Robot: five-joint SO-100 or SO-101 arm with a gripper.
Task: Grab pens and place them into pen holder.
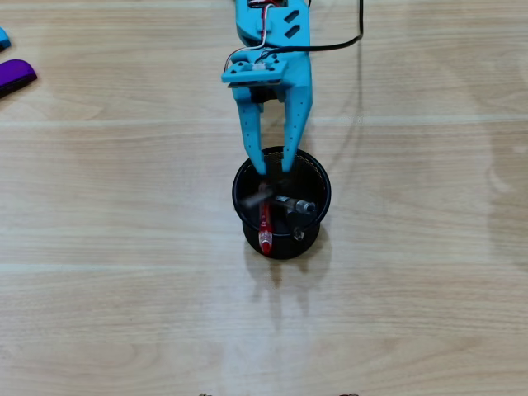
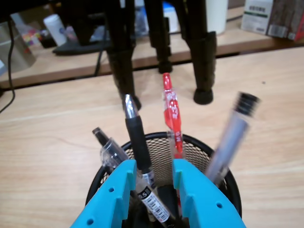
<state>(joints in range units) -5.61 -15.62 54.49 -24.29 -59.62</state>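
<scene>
Blue plastic forms the claw (image 1: 275, 165), which reaches out nearly level with its two fingers pointing forward over the far rim of the black mesh pen holder (image 1: 318, 216), as the overhead view shows. The fingers (image 1: 252, 136) stand moderately apart, with a clear gap between the tips. In the wrist view the claw (image 2: 153, 170) enters from the bottom edge, and a black-gripped pen (image 2: 137, 142) rises through that gap, close against the left finger; whether either finger actually presses on it cannot be told, and nothing looks clamped.

The pen holder (image 2: 190, 145) stands on a pale wooden table (image 1: 124, 247), and all the pens seen are inside it. Seen from the wrist, four pens lean out of the holder: a clear pen with a dark tip (image 2: 108, 149) at its left side, the black-gripped pen next to it, a red pen (image 2: 171, 116) standing at the back just right of the gap, and a blurred clear pen with a black cap (image 2: 232, 135) tilted out over the holder's right rim. From above, the red pen (image 1: 265, 227) lies toward the near side of the holder, with greyish pen ends beside it.

Far left of the holder, at the table's edge in the overhead view, lies a purple object (image 1: 15, 74). Beyond the holder in the wrist view stand black tripod legs (image 2: 204, 57).
</scene>
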